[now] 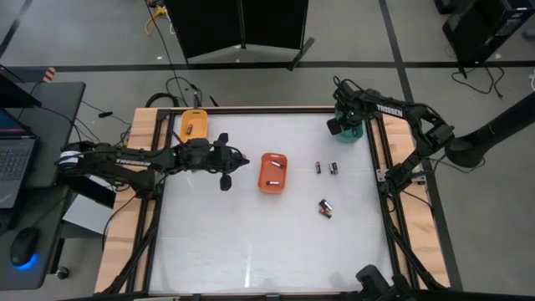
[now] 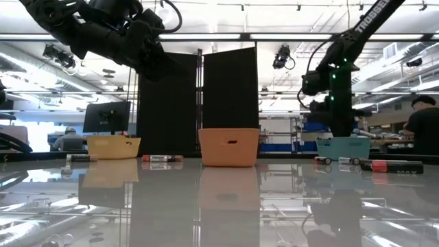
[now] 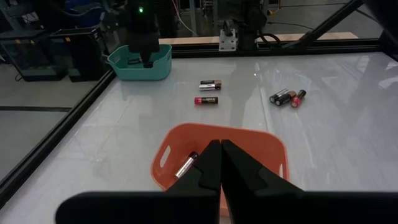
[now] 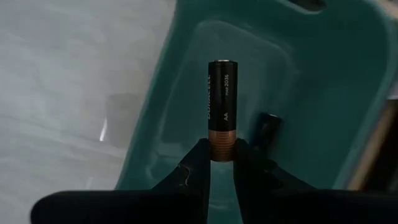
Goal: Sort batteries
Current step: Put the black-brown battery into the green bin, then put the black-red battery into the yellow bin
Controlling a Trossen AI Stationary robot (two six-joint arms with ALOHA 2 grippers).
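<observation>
Trays first: from my remote seat I see three on the white worktop (image 1: 251, 242). A yellow-orange tray (image 1: 193, 124) sits near the far left corner, an orange tray (image 1: 273, 172) sits near the middle, and a teal tray (image 1: 347, 130) sits at the far right corner. Nothing stands between the trays; the open surface carries only loose batteries. Two of them (image 1: 327, 168) lie side by side to the right of the orange tray, and a small cluster (image 1: 325, 208) lies nearer the front, well apart from both arms.

My right gripper (image 4: 222, 154) hangs over the teal tray, its fingers clamped on the copper end of an AA battery (image 4: 222, 106) that stands out ahead of them above the tray's inside. A second dark cell (image 4: 268, 132) lies on the teal tray's floor just beside it.

My left gripper (image 3: 221, 163) is closed with nothing between its fingers, and hovers between the yellow-orange and orange trays, pointing at the orange one. One battery (image 3: 186, 166) lies in that tray just beside the fingertips, and the fingers cover part of the tray's floor.

In the overhead view one dark cell (image 1: 190, 129) shows in the yellow-orange tray. From table height every tray wall hides what is inside.
</observation>
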